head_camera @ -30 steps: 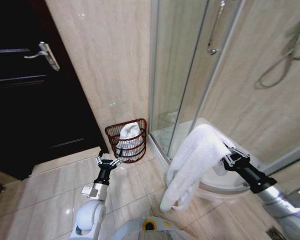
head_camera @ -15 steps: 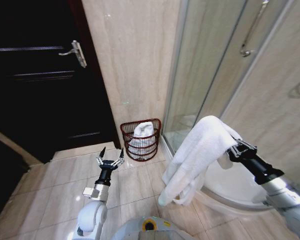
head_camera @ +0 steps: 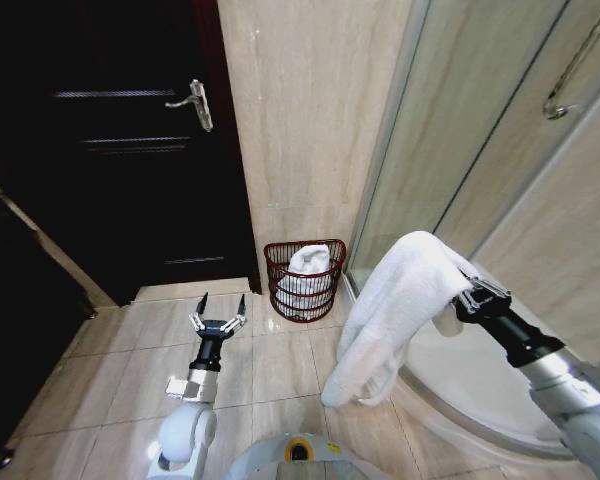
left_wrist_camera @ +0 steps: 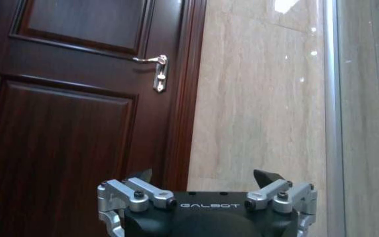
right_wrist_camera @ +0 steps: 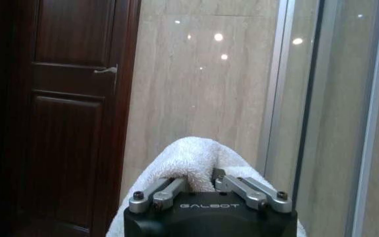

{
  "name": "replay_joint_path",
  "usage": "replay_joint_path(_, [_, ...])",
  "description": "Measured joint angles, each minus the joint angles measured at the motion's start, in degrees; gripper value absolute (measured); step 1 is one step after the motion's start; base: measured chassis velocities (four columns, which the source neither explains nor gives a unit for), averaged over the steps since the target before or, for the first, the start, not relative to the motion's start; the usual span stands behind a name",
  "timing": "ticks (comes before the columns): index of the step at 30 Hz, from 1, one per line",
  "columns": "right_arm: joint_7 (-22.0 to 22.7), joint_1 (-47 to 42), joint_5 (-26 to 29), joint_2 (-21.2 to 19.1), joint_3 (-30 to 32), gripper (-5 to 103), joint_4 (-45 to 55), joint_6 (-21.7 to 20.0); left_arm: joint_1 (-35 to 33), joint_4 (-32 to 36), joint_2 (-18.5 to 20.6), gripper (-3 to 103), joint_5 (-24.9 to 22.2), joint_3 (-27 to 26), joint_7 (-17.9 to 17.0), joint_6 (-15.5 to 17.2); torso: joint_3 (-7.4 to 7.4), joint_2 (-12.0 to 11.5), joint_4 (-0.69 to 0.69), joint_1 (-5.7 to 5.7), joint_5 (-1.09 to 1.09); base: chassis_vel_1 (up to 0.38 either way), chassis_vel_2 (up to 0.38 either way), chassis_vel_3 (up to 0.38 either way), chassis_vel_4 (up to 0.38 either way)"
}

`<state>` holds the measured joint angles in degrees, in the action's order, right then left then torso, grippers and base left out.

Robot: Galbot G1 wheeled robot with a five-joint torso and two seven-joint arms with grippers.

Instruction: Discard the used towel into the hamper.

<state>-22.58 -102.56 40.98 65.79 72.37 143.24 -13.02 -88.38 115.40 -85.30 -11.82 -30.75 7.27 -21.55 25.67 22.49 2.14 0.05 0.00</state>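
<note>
Head view: the hamper [head_camera: 305, 279] stood on the tiled floor [head_camera: 140, 350] against the foot of the beige wall [head_camera: 300, 110], in the corner between the dark door [head_camera: 110, 160] and the glass shower screen [head_camera: 450, 130]; a rolled white towel [head_camera: 307, 266] already sat inside it, rising just above the rim; the right gripper [head_camera: 467, 300] was held up at the right, near the shower tray [head_camera: 460, 390] and well apart from the hamper, its fingers clamped on a large white towel [head_camera: 395, 305] that draped over them and hung down toward the floor; the left gripper [head_camera: 218, 313] was raised low over the floor tiles, near the hamper but not touching it, fingers spread wide with nothing between them.

Left wrist view: the left gripper [left_wrist_camera: 203, 178] showed two dark fingertips [left_wrist_camera: 266, 177] set wide apart, empty; beyond them the door with its lever handle [left_wrist_camera: 155, 69], the wall, and the edge of the shower screen [left_wrist_camera: 331, 98].

Right wrist view: the right gripper [right_wrist_camera: 199, 183] had its fingers drawn close together, buried in the fold of the large white towel [right_wrist_camera: 189, 155], which bulged over them; behind, the door [right_wrist_camera: 64, 113], wall and glass screen [right_wrist_camera: 334, 98]; the hamper lay outside this view.
</note>
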Motion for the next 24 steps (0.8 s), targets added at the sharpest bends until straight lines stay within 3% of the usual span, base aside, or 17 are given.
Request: replay_joint_path(24, [-0.2, 0.9, 0.2, -1.4, -0.2, 11, 0.0, -0.3, -0.5, 0.8, -0.1, 100, -0.6, 0.7, 0.1, 1.3, 2.89, 5.6, 0.01, 2.70, 0.00, 0.000, 0.000, 0.000, 0.000])
